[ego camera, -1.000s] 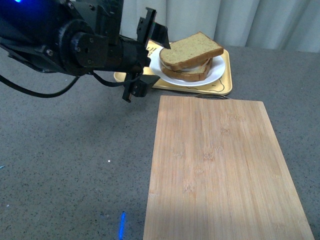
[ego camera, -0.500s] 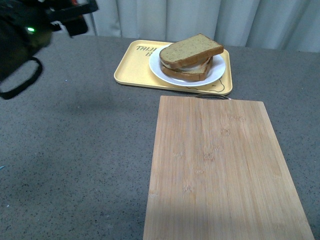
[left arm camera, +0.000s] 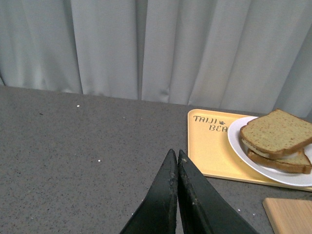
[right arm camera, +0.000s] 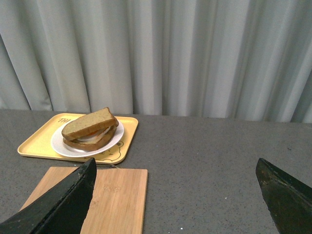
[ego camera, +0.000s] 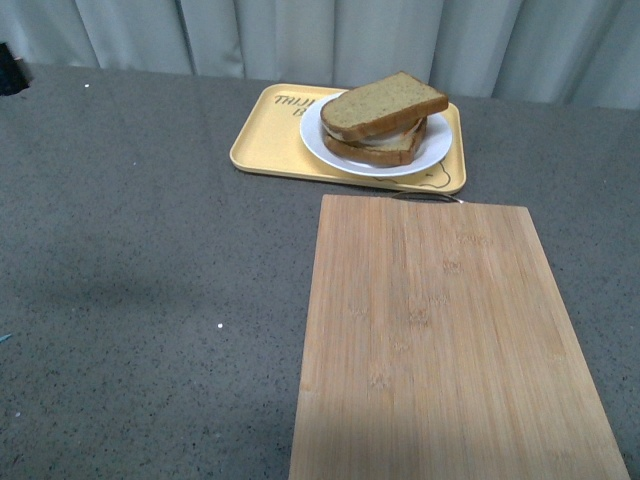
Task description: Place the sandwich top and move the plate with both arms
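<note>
Left gripper (left arm camera: 176, 161) closed, sandwich top (ego camera: 383, 103) seemingly on plate (ego camera: 434, 146).

Left gripper (left arm camera: 176, 158) closed, empty

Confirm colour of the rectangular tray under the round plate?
Yellow tray, dark lettering; clearest in the left wrist view.

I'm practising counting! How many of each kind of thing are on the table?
Bread slices: 2, the sandwich top and a lower slice
White plate: 1
Yellow tray: 1
Wooden board: 1
Total: 5
</note>
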Motion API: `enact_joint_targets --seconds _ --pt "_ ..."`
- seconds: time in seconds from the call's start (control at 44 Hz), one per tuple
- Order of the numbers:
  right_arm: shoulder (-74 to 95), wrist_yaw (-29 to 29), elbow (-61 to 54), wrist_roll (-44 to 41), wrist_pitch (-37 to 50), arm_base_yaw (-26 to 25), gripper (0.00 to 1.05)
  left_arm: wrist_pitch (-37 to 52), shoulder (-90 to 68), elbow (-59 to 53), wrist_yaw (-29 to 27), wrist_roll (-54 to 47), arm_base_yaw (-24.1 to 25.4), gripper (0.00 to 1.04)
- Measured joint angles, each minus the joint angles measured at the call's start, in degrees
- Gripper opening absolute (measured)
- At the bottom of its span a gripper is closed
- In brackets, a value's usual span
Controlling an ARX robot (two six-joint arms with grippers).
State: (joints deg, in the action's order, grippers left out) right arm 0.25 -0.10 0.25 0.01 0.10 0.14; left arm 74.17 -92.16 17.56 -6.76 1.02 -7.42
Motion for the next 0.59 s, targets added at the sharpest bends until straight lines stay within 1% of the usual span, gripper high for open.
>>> enact_joint_targets --seconds 0.25,0.318,0.386,0.455,0.523,0.591 --pt "0.0 0.0 0.0 0.0 0.0 0.0 0.95 -3.06 8.83 -6.23 1.33 -0.2 2.1 0.04" --pt "0.0 0.0 0.0 0.0 0.0 0.0 0.95 -9.22 15.45 -7.72 2.27 -0.26 2.78 0.04" --pt "0.0 0.0 0.0 0.0 -0.02 0.0 0.95 -12.17 20.94 -9.22 2.91 -0.39 3.23 0.04" --pt "0.0 0.0 0.0 0.0 0.0 0.0 0.95 -14.45 25.11 -10.84 6.27 -0.57 5.73 0.04" --pt "0.0 0.0 0.0 0.0 -0.02 0.0 0.95 -16.9 28.72 -12.33 6.4 -0.57 7.08 0.04" --pt "0.0 -0.02 0.0 0.0 -0.02 0.0 0.95 -19.5 32.44 -13.49 6.54 -0.57 7.3 0.04"
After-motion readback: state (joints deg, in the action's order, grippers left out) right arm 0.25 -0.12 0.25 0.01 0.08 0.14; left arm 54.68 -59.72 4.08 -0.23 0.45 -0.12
